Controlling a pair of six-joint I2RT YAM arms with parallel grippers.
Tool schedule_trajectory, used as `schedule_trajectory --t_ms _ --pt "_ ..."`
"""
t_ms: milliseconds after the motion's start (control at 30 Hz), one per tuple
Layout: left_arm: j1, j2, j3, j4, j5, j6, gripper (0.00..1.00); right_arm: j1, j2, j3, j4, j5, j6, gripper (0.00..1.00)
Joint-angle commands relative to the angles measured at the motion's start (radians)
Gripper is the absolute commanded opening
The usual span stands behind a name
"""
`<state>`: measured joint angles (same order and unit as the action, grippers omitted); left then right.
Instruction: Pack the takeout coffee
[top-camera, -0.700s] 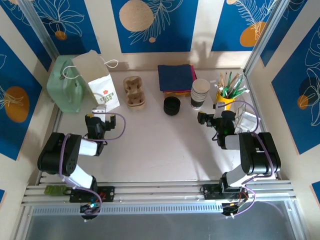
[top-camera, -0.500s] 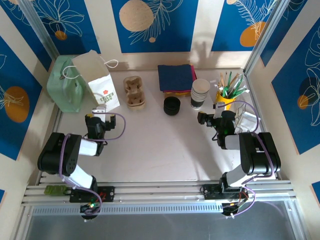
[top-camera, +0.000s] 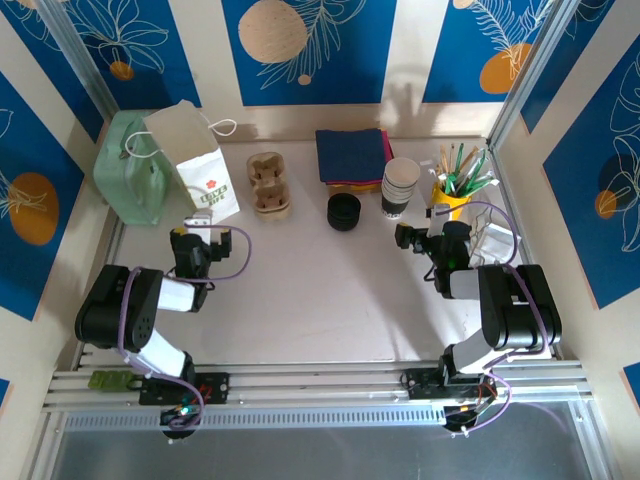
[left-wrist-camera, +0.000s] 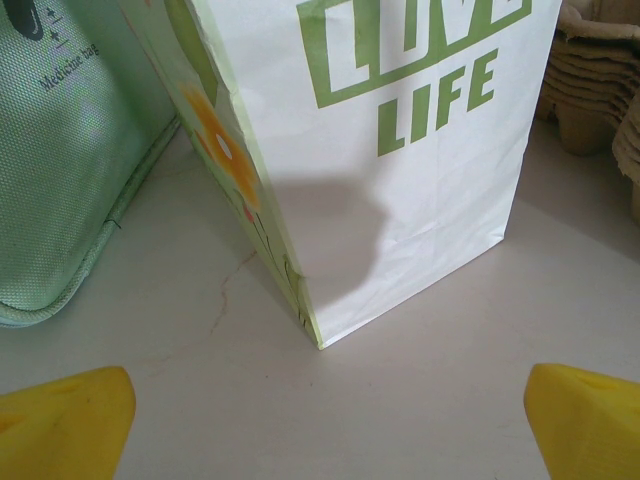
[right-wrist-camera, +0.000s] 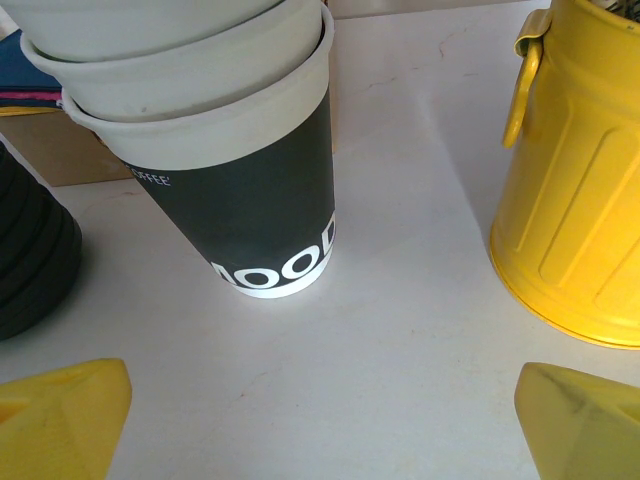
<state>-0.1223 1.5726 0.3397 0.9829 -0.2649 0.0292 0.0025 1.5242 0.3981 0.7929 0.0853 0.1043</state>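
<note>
Nothing has shifted since the earlier frames: we see both arms and every item on the table (top-camera: 320, 300) where they were. Where the takeout coffee sits we cannot tell from these views. Nearest to what it might be, right of centre in the overhead view, stands a stack of white cups (right-wrist-camera: 230, 150), the lowest one wearing a black side with white lettering. Just left of it a low stack of black lids (right-wrist-camera: 30, 260) rests on the table, close to the cups but apart from them. Just right of the cups stands a yellow bucket (right-wrist-camera: 575, 200) with a handle on its side, holding sticks and cutlery in the overhead view. The right gripper (right-wrist-camera: 325, 420) sits low in front of the cups and the bucket, its yellow fingertips (right-wrist-camera: 60, 410) spread wide to the bottom corners of its wrist view, with bare table between them. Behind the lids, toward the top of the overhead frame, lies a pile of navy napkins (top-camera: 353, 155), and left of that a stack of brown cup carriers (top-camera: 270, 184). Further left a white paper bag (left-wrist-camera: 420, 150) printed with green letters stands upright, touching a pale green fabric bag (left-wrist-camera: 70, 150) beside it. The left gripper (left-wrist-camera: 325, 420) faces the paper bag's lower corner, its jaws likewise wide apart and holding nothing.
</note>
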Motion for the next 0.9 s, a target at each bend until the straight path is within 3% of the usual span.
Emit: schedule_trajectory --t_ms 0,667,867 --pt "0.013 -0.002 0.015 0.011 0.014 0.003 0.99 -0.004 -0.003 0.023 0.007 -0.012 -0.005 0.99" --pt "0.012 -0.003 0.007 0.023 0.017 0.006 0.99 -0.004 -0.004 0.019 0.012 -0.015 -0.005 0.99" --pt "0.008 -0.105 -0.071 0.085 0.012 0.009 0.99 -0.030 -0.078 -0.039 0.054 -0.014 0.031 0.99"
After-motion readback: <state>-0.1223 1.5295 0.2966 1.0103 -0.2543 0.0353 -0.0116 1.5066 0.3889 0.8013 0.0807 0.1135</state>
